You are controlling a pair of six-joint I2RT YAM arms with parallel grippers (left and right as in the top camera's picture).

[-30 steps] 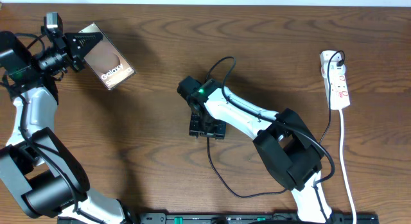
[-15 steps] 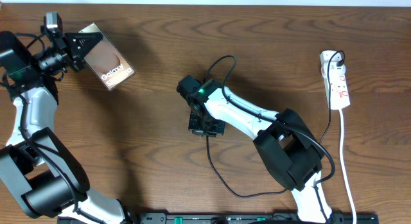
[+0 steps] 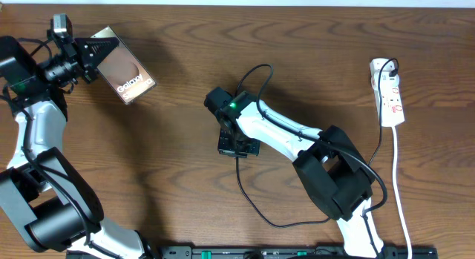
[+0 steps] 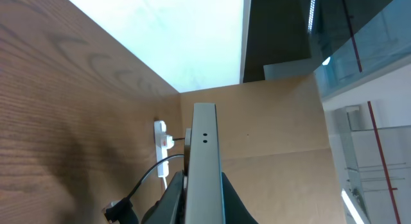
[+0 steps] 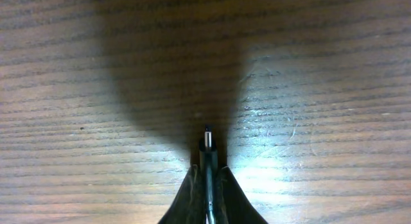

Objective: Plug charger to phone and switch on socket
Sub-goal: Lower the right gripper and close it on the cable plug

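Observation:
The phone (image 3: 128, 75) is held above the table's far left, screen up, with my left gripper (image 3: 102, 54) shut on its end. In the left wrist view the phone's thin edge (image 4: 204, 153) stands between the two fingers (image 4: 171, 201). Mid-table, my right gripper (image 3: 237, 146) is shut on the charger's connector (image 5: 207, 140), whose small tip pokes out ahead of the fingers (image 5: 187, 199) just over the wood. The black charger cable (image 3: 256, 211) loops toward the table's front. The socket (image 3: 391, 92) lies at the far right with a black plug in it.
The socket's white cord (image 3: 397, 185) runs down the right side to the front edge. A loop of thin black cable (image 3: 252, 72) arches over my right arm. A black rail (image 3: 245, 253) lines the table front.
My right gripper's fingers have closed onto the charger connector and shifted slightly. The left arm and the phone have stayed where they were.

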